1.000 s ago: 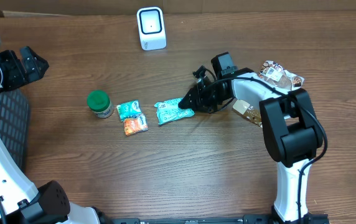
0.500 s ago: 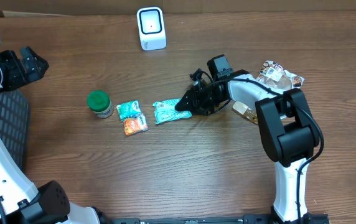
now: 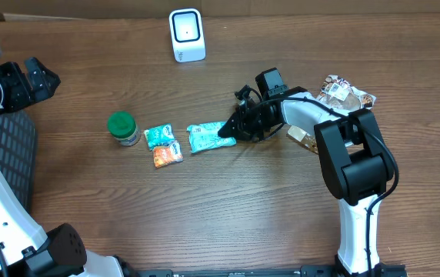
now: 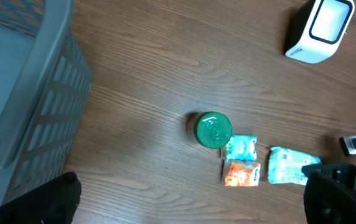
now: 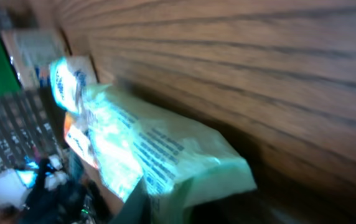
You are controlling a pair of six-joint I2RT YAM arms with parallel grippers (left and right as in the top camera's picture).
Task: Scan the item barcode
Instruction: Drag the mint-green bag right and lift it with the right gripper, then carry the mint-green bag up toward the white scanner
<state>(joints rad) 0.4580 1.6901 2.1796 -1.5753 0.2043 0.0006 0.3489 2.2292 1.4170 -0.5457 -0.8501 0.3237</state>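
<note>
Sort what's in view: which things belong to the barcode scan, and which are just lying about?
Job: large teal packet; right gripper at its edge; white scanner.
Lying about: green-lidded jar; small teal packet; orange packet; wrapped snacks at far right; grey basket.

surface: brown wood-grain table (image 3: pixel 205 215) | backdrop: cardboard (image 3: pixel 89 8) | light: even

Soft, even light falls from above on the wooden table (image 3: pixel 205 215), leaving only faint shadows. The overhead and left wrist views look sharp. The right wrist view is dim and smeared, with the teal packet (image 5: pixel 159 155) close up and out of focus.
</note>
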